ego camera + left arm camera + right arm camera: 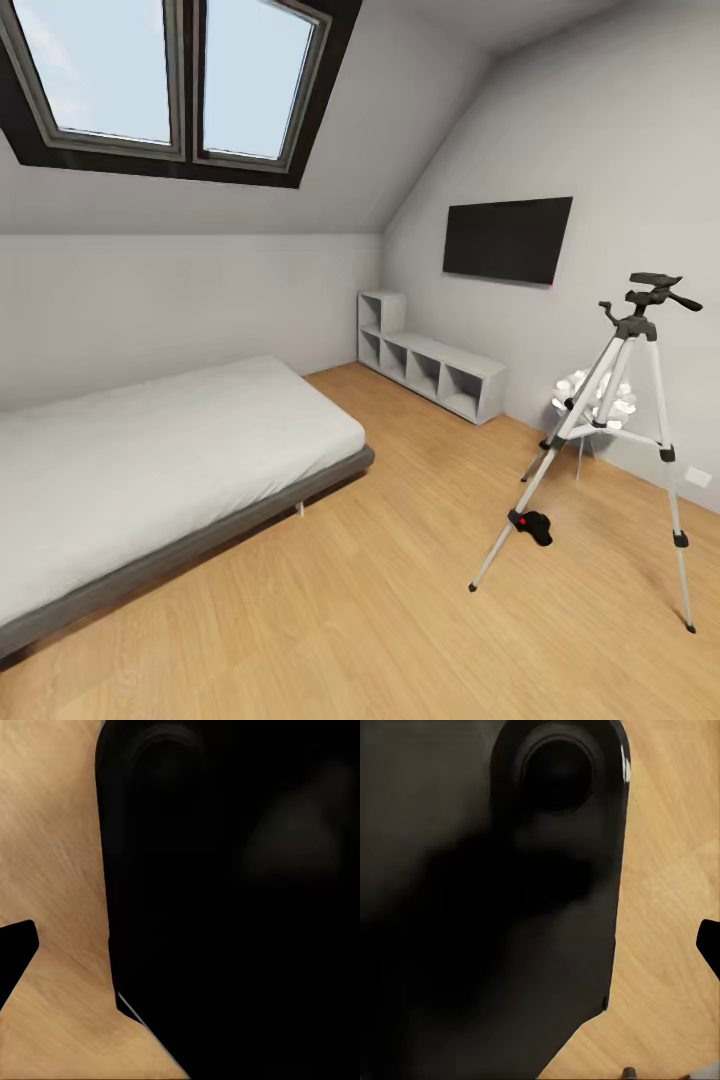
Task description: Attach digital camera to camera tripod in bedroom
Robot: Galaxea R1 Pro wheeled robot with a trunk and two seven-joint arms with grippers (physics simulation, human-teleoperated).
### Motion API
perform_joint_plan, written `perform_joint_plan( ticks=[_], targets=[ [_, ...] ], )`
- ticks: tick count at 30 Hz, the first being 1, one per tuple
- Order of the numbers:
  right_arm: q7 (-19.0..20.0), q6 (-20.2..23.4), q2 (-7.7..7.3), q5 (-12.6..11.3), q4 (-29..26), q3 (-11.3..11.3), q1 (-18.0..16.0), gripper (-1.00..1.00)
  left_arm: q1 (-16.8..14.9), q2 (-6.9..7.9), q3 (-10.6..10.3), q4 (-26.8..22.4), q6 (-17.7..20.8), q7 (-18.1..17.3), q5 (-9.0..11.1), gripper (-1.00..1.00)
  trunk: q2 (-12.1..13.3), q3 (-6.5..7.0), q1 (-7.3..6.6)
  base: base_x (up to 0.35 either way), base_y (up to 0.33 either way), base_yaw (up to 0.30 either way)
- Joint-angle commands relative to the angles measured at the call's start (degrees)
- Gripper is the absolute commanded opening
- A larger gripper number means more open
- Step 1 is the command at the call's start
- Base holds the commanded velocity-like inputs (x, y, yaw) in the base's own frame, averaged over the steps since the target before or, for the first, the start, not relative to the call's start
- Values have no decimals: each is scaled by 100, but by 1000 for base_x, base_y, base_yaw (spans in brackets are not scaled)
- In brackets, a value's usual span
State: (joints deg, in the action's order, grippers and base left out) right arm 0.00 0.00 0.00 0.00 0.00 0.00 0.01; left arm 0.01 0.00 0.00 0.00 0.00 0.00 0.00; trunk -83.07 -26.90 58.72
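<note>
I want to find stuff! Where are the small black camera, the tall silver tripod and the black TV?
small black camera [537, 527]: head view, its body on the floor.
tall silver tripod [634, 325]: head view, black head.
black TV [507, 239]: head view, screen middle.

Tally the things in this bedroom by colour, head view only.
Black: 2, the TV and the digital camera.
White or grey: 3, the bed, the cube shelf, the white chair.
Silver: 1, the camera tripod.
Total: 6.
</note>
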Motion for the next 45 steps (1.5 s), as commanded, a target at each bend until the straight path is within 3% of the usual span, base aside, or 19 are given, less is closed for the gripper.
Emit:
perform_joint_plan(
  ticks=[1,13,23,37,45],
  targets=[
    [-32,-33,-33,33,0,33,-8,100,33,-33,-9,-33,-33,33,33,100,-1,-3,0,0,0,0],
    [-15,-113,-49,56,0,38,-9,100,34,-215,23,-300,-28,-42,412,100,-1,-3,0,0,0,0],
    [-17,-158,-43,29,0,-5,-10,100,34,-236,18,-315,-27,-44,733,100,-1,-3,0,0,0,-32],
    [-9,-605,-78,38,8,28,-10,100,34,-232,11,-322,-26,-38,799,100,-1,-3,0,0,0,-254],
    [-9,-649,-74,27,8,27,-10,100,34,-230,9,-325,-32,-43,1005,100,-1,-3,0,0,0,-287]
  ],
)
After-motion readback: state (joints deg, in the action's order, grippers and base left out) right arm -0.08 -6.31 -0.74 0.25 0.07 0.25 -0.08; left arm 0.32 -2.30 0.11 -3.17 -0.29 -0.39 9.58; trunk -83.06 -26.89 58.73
